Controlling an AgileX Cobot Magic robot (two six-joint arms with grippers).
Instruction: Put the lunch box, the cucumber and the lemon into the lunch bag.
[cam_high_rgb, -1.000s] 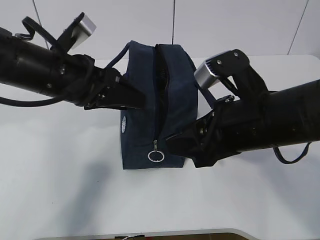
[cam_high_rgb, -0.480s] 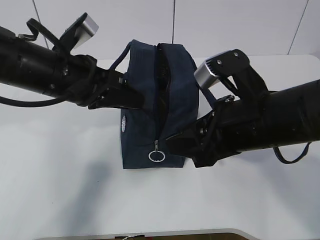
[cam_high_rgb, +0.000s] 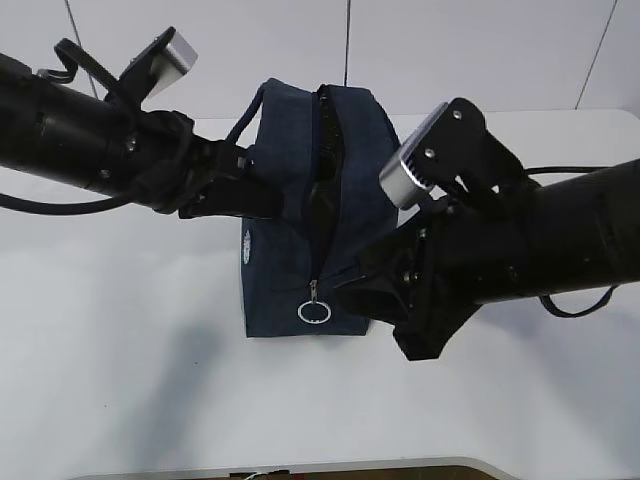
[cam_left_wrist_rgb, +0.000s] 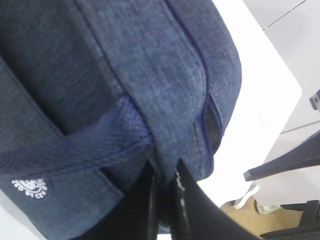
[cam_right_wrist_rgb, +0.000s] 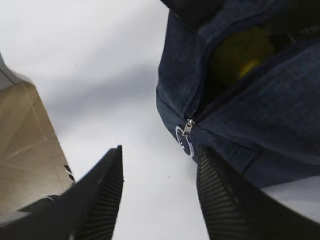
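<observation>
- the lunch bag (cam_high_rgb: 320, 200) stands mid-bench (cam_high_rgb: 120, 380), zipper part open, ring pull (cam_high_rgb: 313, 312) low on the front.
- left gripper (cam_left_wrist_rgb: 165, 192): jaws pinching the bag's left-side fabric.
- right gripper (cam_right_wrist_rgb: 160, 200): jaws spread, empty, beside the ring pull.
- the lemon (cam_right_wrist_rgb: 242, 55) shows yellow inside the bag.

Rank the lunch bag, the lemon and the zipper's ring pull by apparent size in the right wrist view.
1. lunch bag, cropped by the frame
2. lemon, only partly visible through the open zipper, so its full size is unsure
3. ring pull

Coarse-woven matt cloth lunch bag (cam_high_rgb: 290, 230), shiny metal ring pull (cam_high_rgb: 313, 313).
</observation>
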